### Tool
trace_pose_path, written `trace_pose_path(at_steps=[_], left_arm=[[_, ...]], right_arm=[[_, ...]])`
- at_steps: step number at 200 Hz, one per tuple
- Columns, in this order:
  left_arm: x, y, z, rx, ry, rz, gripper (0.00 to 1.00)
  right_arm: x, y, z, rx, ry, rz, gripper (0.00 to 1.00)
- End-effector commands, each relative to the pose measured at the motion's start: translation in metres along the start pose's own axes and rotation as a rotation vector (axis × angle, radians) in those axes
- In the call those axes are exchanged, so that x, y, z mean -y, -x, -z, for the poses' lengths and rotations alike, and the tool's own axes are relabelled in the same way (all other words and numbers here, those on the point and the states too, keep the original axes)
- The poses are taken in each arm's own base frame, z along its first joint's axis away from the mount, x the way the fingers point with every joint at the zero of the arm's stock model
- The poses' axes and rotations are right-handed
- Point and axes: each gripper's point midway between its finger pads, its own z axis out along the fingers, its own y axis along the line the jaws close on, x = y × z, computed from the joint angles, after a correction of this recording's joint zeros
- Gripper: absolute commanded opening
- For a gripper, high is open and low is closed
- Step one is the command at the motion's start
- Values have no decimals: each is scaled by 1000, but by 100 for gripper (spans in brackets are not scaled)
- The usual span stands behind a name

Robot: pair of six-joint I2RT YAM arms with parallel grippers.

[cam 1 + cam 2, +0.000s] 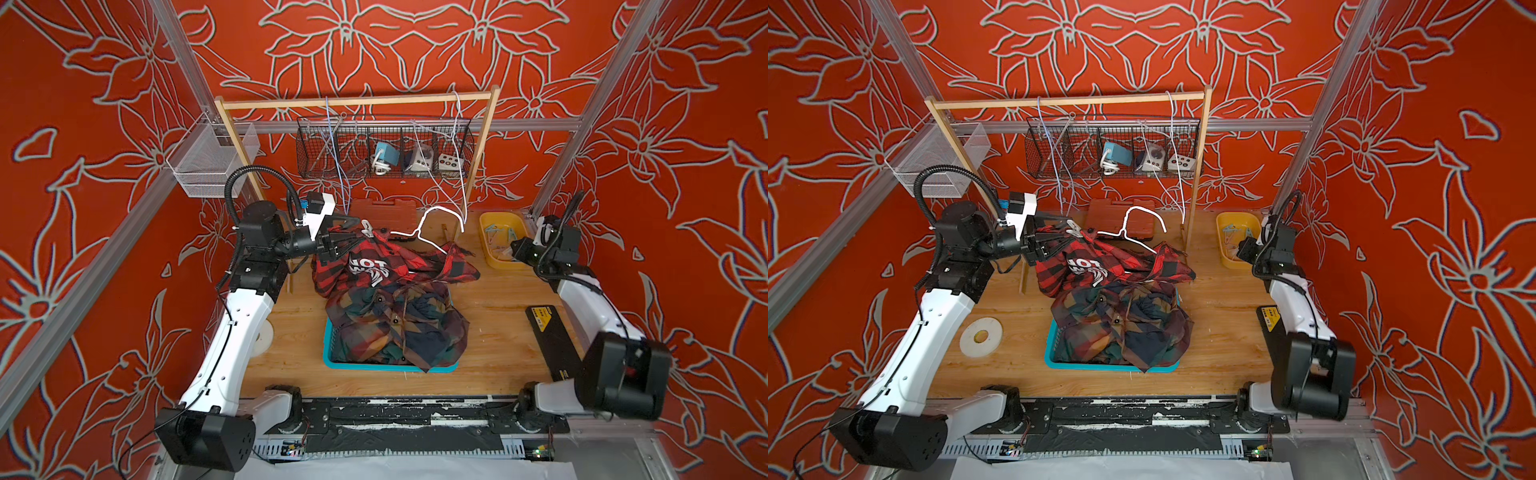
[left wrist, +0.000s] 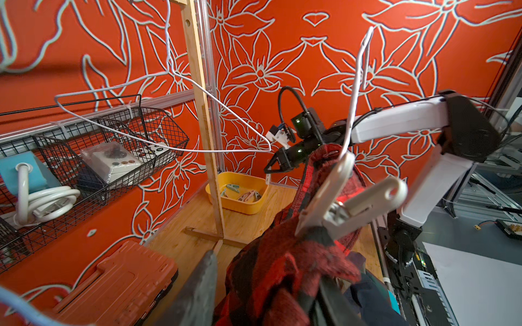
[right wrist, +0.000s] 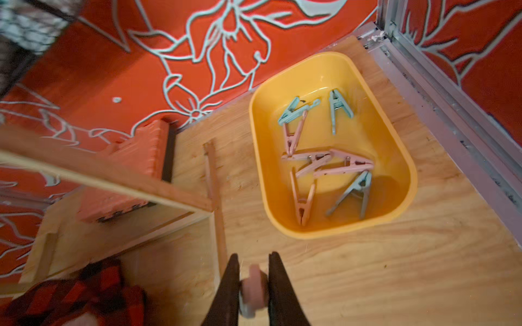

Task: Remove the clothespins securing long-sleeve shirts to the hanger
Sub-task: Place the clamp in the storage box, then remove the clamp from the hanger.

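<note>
We've got right claw (image 3: 253, 259) clamped on pink clothespin (image 3: 252, 288), with yellow bin (image 3: 333, 230) holding loose pegs (image 3: 341, 166) just ahead of it. Left claw (image 1: 334, 245) pinches red-and-black shirt (image 1: 415, 266); cream clothespin (image 2: 347, 203) is clipped on just past its tips.

Basket (image 1: 365, 367): near centre of the table (image 1: 498, 332).
Lower shirts (image 1: 395, 328): heaped in the basket, spilling over its rim.
Top shirt (image 1: 374, 266): on the heap's far side, gripped by the left gripper (image 1: 332, 245).
Hanger (image 1: 432, 226): sticking out of the top shirt.
Pegged clothespin (image 2: 339, 197): on the top shirt's far left edge.
Case (image 1: 382, 210): behind the shirts, under the rack (image 1: 357, 101).
Tub (image 3: 310, 84): far right, loose clothespins (image 3: 324, 163) in it.
Held clothespin (image 3: 252, 285): in the right gripper (image 3: 253, 262), near the tub.
Tape roll (image 1: 980, 336): near left.
</note>
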Motion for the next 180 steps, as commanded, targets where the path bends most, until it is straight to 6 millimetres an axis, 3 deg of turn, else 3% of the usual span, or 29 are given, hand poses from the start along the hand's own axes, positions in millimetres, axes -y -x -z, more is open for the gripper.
trace_pose_path(at_steps=[1, 12, 28, 50, 70, 92, 110, 119, 128, 143, 180], left_arm=[[10, 15, 1, 20, -12, -67, 0], [10, 13, -1, 19, -15, -62, 0], [9, 12, -2, 19, -17, -56, 0], [7, 10, -3, 18, -12, -56, 0], [4, 7, -4, 14, -12, -48, 0], [1, 6, -5, 12, -14, -44, 0], [0, 5, -6, 10, -19, -40, 0], [1, 5, -6, 12, -21, -40, 0], [1, 5, -6, 14, -21, -39, 0], [2, 5, -6, 16, -25, -36, 0], [6, 6, -5, 17, -33, -38, 0]], right_arm=[[11, 37, -30, 61, -63, 11, 33], [16, 42, -47, 48, -73, 12, 46], [15, 47, -57, 28, -71, 25, 50], [-1, 57, -37, 64, -21, 47, 51], [-46, 58, 12, 128, 175, 99, 51], [-123, 43, 103, 240, 552, 217, 51], [-186, 0, 193, 332, 887, 482, 52], [-204, -27, 222, 360, 950, 611, 53], [-214, -51, 237, 346, 966, 701, 55], [-227, -74, 255, 307, 1004, 793, 56], [-240, -86, 265, 253, 1034, 873, 57]])
